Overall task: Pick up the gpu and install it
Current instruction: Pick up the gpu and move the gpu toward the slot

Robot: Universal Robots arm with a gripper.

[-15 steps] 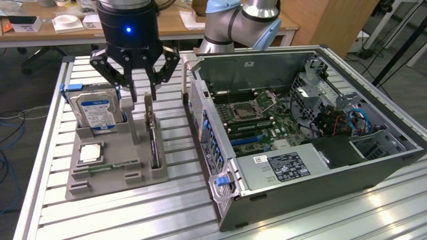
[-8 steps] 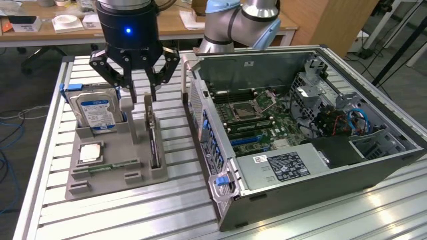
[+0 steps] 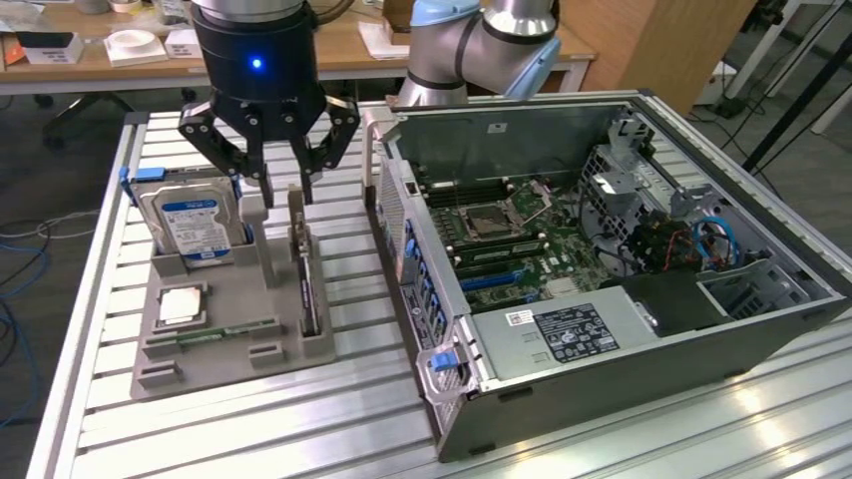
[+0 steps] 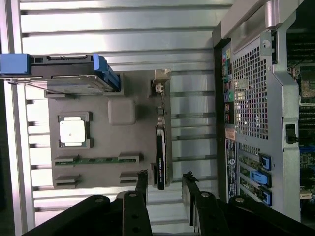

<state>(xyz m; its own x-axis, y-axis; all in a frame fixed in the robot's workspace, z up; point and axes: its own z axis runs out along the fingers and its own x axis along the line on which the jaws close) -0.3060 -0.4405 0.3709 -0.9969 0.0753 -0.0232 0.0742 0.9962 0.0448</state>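
Lowest in the exterior view, a slatted metal worktop (image 3: pixel 239 439), and on it, left of centre, a grey parts tray (image 3: pixel 213 367). Standing on edge in the slot along that tray's right side, the gpu (image 3: pixel 307 284), apart from the open computer case (image 3: pixel 639 394) to the right. Just above and behind, in the upper left of the frame, the end effector (image 3: pixel 270 185): part open, gripping nothing, touching nothing, hovering near the far end of the card, beside the upright hard drive (image 3: pixel 195 225).

Step in hand, by the look of things: lining up for the pick. Probably best done by centring the fingers (image 4: pixel 141 189) astride the thin board, one to each face, square to its length. Worth keeping clear of the hard drive and the tray wall on the way down, and closing on bare board rather than on chips. Any tilt likely to jam the card in its slot.

As for the card itself: thin, flat, dark, nearly black, with a silver metal bracket (image 3: pixel 295 205) at the far end. From the wrist camera, the gpu (image 4: pixel 161 157) a narrow dark strip, edge-on.

Farthest back, a wooden desk (image 3: pixel 319 62) with small boxes.
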